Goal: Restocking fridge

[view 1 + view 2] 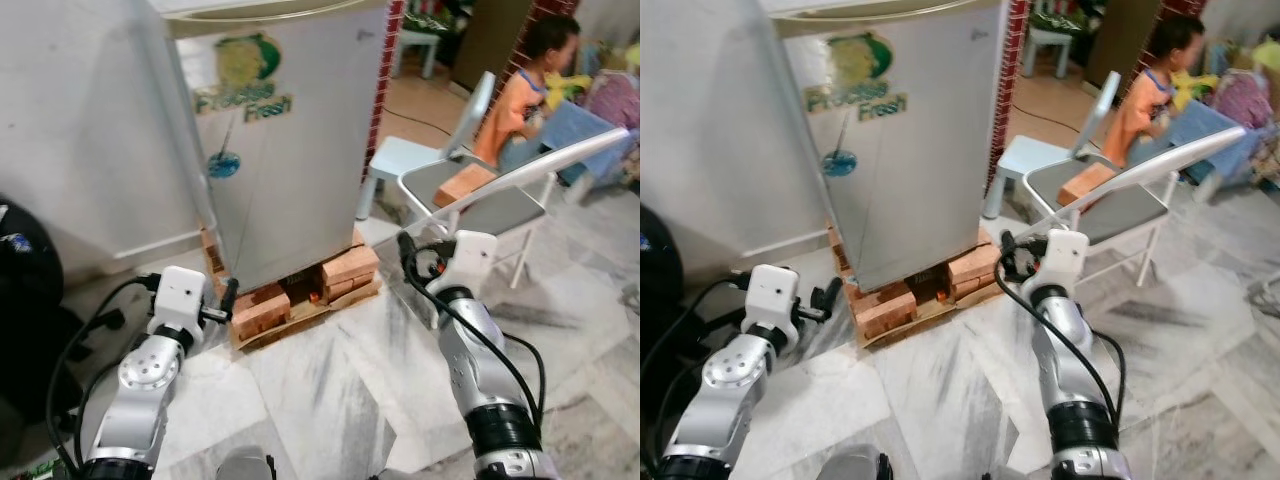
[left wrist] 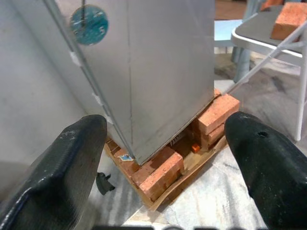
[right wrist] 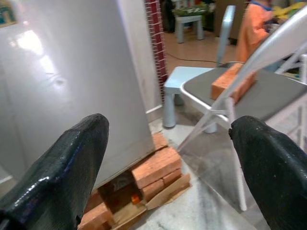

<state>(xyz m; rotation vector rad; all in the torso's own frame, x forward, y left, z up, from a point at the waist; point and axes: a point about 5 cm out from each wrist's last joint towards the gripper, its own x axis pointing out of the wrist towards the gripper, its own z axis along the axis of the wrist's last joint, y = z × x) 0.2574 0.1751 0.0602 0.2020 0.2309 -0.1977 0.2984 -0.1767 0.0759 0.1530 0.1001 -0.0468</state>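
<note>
Marble floor (image 1: 380, 380) carries the brick-propped fridge (image 1: 290, 130); left gripper (image 2: 163, 158) and right gripper (image 3: 168, 163) jaws released.

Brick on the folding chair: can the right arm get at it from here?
Probably yes. The right gripper is open, low beside the folding chair, and the brick lies on the seat's near corner with nothing on top. The chair's slanted frame tube crosses close by and may hinder a straight approach.

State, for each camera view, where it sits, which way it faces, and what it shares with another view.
Left eye: on head, looks down at fridge on bricks; both arms.
Right eye: same scene, folding chair.
Left wrist: on left arm, faces the fridge base between open left hand fingers.
Right wrist: between open right hand fingers; shares fridge and chair.
</note>
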